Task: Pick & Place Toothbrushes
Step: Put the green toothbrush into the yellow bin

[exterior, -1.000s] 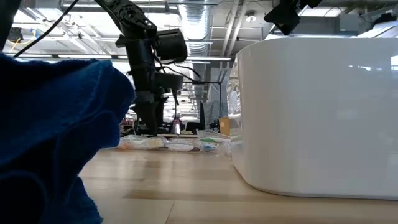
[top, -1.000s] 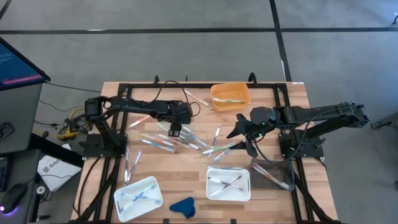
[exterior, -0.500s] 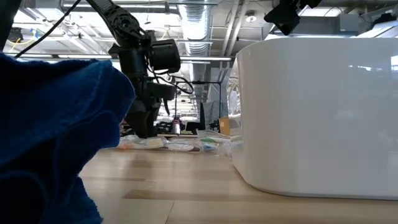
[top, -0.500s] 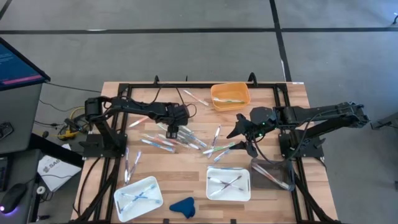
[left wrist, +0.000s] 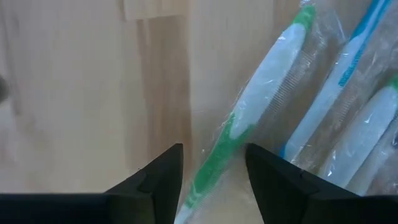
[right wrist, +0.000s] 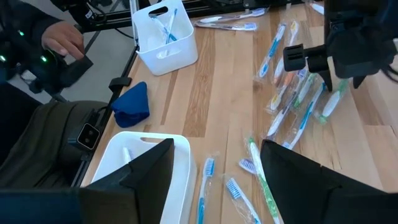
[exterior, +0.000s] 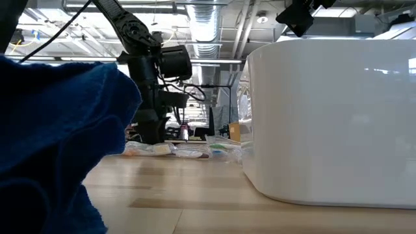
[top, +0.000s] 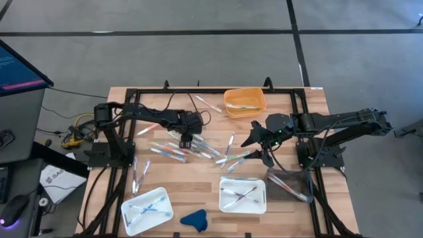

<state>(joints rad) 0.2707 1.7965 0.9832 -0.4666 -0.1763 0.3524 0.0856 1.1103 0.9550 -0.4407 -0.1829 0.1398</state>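
On the table's [top: 198, 192] near edge, at the left, a white bin [top: 147, 210] holds a few toothbrushes with blue accents, and a blue cloth [top: 195, 218] lies just beside it. Further back, the left gripper [top: 186, 141] is down over the loose toothbrushes [top: 192, 149] scattered mid-table; its fingers [left wrist: 158, 180] stand apart, straddling a wrapped green toothbrush [left wrist: 249, 118] without clamping it. A second white bin [top: 242, 194] holds several crossed toothbrushes. At the back, an orange bin [top: 244, 102] holds just one more. The right gripper [top: 259, 140] hovers over the table's right half, fingers apart and empty. A clear bin [top: 290, 185] at the right holds some toothbrushes.
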